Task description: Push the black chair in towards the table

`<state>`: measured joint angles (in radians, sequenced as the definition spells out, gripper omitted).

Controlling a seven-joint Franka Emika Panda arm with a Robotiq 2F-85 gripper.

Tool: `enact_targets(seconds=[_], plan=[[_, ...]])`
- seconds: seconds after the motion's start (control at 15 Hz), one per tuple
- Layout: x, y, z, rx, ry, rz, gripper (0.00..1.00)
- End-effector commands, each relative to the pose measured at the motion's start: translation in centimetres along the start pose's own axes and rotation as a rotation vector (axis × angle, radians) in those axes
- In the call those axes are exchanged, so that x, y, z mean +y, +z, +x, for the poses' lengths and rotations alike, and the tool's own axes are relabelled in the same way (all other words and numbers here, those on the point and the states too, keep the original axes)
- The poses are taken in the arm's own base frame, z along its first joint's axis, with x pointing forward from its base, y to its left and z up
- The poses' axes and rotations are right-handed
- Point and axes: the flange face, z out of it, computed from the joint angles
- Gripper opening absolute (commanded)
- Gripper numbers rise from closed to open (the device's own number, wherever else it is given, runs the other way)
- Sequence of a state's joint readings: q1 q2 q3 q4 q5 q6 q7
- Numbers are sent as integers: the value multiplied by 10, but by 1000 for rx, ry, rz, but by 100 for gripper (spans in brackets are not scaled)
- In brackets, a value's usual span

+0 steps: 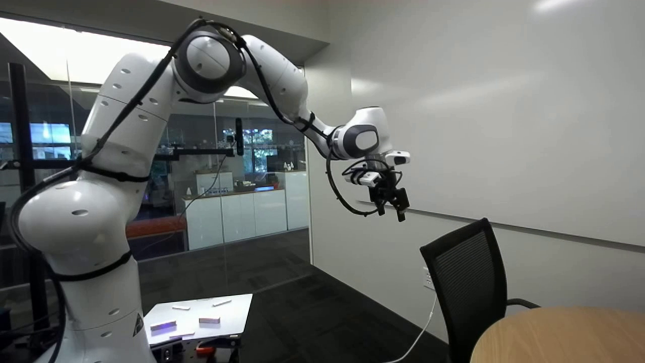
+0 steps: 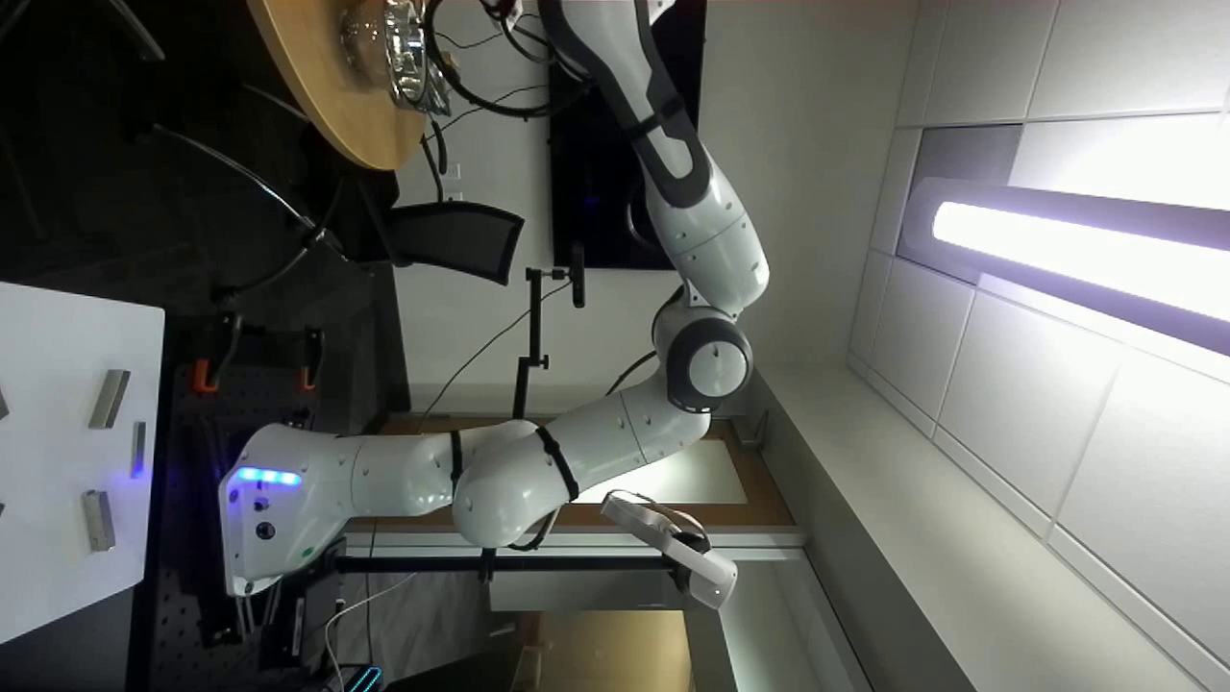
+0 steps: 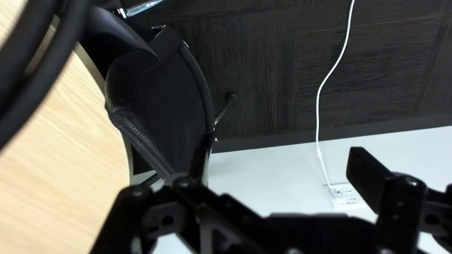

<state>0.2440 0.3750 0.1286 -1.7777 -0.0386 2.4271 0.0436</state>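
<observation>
In an exterior view I am counting my one pincer [image 1: 391, 214], one black chair [image 1: 467, 282], one wooden table [image 1: 569, 333], one white table [image 1: 233, 318], five small bars [image 1: 209, 320]; in the wrist view, one white cord [image 3: 317, 109].

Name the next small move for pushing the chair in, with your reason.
Probably lower the gripper a little: in an exterior view it hangs higher than the chair, which appears between it and the table, so it looks placed for a push but too high.
</observation>
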Motion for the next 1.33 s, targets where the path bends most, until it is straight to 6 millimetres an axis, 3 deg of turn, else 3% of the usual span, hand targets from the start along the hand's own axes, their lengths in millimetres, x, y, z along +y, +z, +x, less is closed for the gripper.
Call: enact_targets(seconds=[0.0,0.27,0.53,0.8,0.93,1.0,1.27], plan=[[-13,-67,-44,86,0,-3,100],[-6,-138,-82,217,169,-64,100],[3,-179,-114,267,373,-139,100],[9,-195,-145,281,500,-161,100],[6,-194,-157,267,526,-116,100],[10,-190,-139,277,489,-131,100],[9,-191,-151,269,507,-119,100]])
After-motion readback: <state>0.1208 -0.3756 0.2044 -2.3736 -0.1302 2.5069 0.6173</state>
